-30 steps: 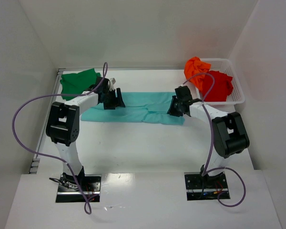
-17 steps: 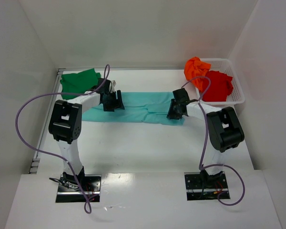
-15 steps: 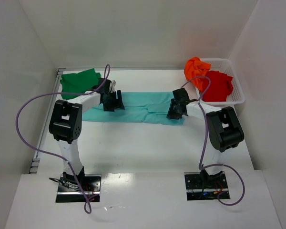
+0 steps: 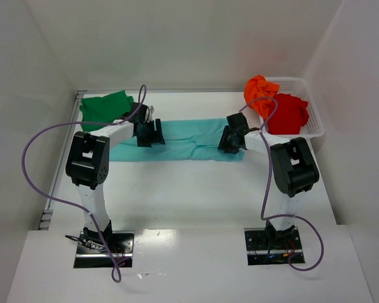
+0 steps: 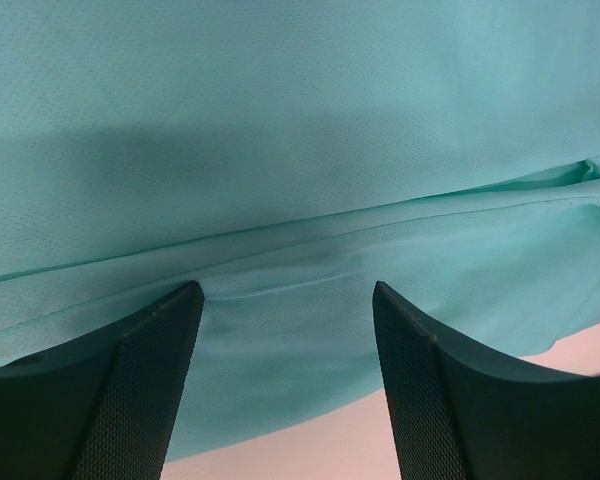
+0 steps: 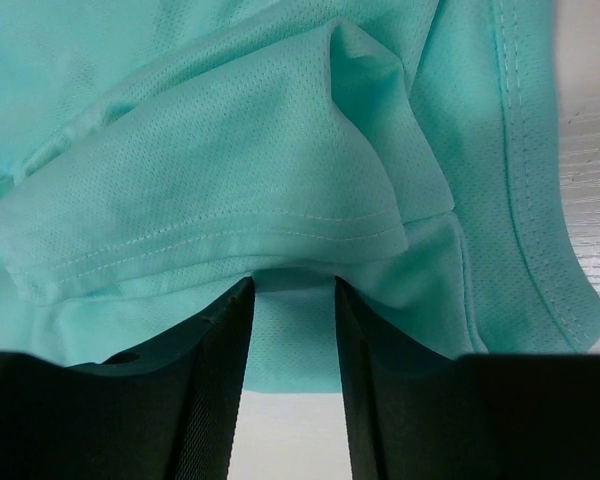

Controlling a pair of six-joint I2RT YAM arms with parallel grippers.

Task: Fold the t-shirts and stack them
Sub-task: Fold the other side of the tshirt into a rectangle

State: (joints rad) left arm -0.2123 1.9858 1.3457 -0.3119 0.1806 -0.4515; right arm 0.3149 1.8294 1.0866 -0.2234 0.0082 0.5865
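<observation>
A light teal soft cloth t-shirt (image 4: 192,140) lies across the middle of the white table (image 4: 196,189), folded lengthwise into a long flat band. The left gripper (image 5: 285,295) sits low over the band's left end, jaws spread wide and grasping nothing. The right gripper (image 6: 292,290) sits at the right end, jaws parted narrowly and released. A doubled sleeve hem lies just ahead of its tips, not pinched.

The step in hand looks like this shirt's crosswise fold. The next move likely calls for pinching an end and carrying it over the other.

A folded dark green cloth t-shirt (image 4: 105,107) rests at the far left corner — probably the stack's start. The white plastic mesh basket (image 4: 316,129) at far right holds two crumpled shirts — one bright orange (image 4: 259,89), one red (image 4: 288,113).
</observation>
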